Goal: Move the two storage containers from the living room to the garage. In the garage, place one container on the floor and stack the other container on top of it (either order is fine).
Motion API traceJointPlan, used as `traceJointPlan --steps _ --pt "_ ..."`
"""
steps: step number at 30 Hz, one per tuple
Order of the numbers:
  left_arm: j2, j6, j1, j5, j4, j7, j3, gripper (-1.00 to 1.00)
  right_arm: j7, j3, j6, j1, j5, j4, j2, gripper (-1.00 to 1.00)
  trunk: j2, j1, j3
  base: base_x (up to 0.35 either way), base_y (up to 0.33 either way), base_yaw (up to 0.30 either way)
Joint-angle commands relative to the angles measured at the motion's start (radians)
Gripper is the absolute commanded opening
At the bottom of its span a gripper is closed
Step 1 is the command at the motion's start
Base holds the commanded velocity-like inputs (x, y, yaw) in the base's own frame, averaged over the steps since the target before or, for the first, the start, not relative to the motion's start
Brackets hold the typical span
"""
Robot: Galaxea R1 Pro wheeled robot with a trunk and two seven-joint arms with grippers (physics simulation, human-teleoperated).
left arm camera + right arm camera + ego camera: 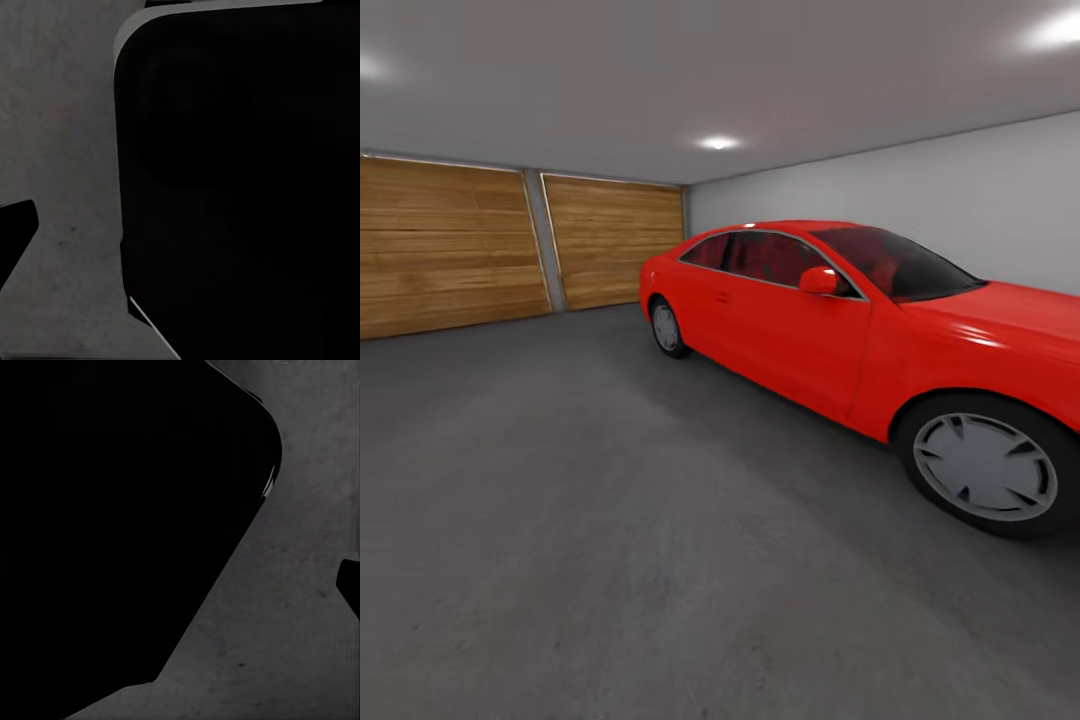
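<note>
Operator: Report location.

Unit: I am in the garage (790, 190). The floor (560, 520) is dark grey speckled concrete and runs from my camera to the far wall. A red car (840, 320) stands along the right-hand wall, its front wheel (985, 465) near the right edge of the floor and its rear wheel (666, 327) toward the far end. Two wooden garage doors (510, 250) close off the far-left side, with a grey pillar (545, 240) between them. A ceiling light (718, 143) is lit above the far end.

Operator: Report storage containers.

Unit: No red-orange bin appears on the concrete ahead of me, so I cannot say where they are.

Operator: Report end effectors.

Unit: The left wrist view shows a large black rounded body (240, 187) of the robot over grey concrete (60, 112). The right wrist view shows a similar black mass (120, 525) over concrete (285, 645). I cannot tell whether the fingers of either gripper are apart or together.
</note>
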Motion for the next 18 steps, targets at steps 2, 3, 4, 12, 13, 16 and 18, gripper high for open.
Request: traceJointPlan --steps 2,3,4,12,13,16,18 --pt "0.0 -0.001 0.0 0.0 -0.001 0.0 0.0 1.0 0.0 0.002 -0.004 0.0 -0.001 0.0 -0.001 1.0 0.0 0.0 -0.001 0.0 0.0 0.276" --pt "0.0 -0.001 0.0 0.0 -0.001 0.0 0.0 1.0 0.0 0.002 -0.004 0.0 -0.001 0.0 -0.001 1.0 0.0 0.0 -0.001 0.0 0.0 0.276" --pt "0.0 -0.001 0.0 0.0 -0.001 0.0 0.0 1.0 0.0 0.002 -0.004 0.0 -0.001 0.0 -0.002 1.0 0.0 0.0 -0.001 0.0 0.0 0.276" --pt "0.0 -0.001 0.0 0.0 -0.001 0.0 0.0 1.0 0.0 0.003 -0.004 0.0 -0.001 0.0 -0.002 1.0 0.0 0.0 -0.001 0.0 0.0 0.276" --pt "0.0 -0.001 0.0 0.0 -0.001 0.0 0.0 1.0 0.0 0.003 -0.003 0.0 -0.001 0.0 -0.002 1.0 0.0 0.0 -0.001 0.0 0.0 0.276" --pt "0.0 -0.001 0.0 0.0 -0.001 0.0 0.0 1.0 0.0 0.002 -0.003 0.0 -0.001 0.0 -0.002 1.0 0.0 0.0 -0.001 0.0 0.0 0.276" --pt "0.0 -0.001 0.0 0.0 -0.001 0.0 0.0 1.0 0.0 0.002 -0.002 0.0 -0.001 0.0 -0.002 1.0 0.0 0.0 -0.001 0.0 0.0 0.276"
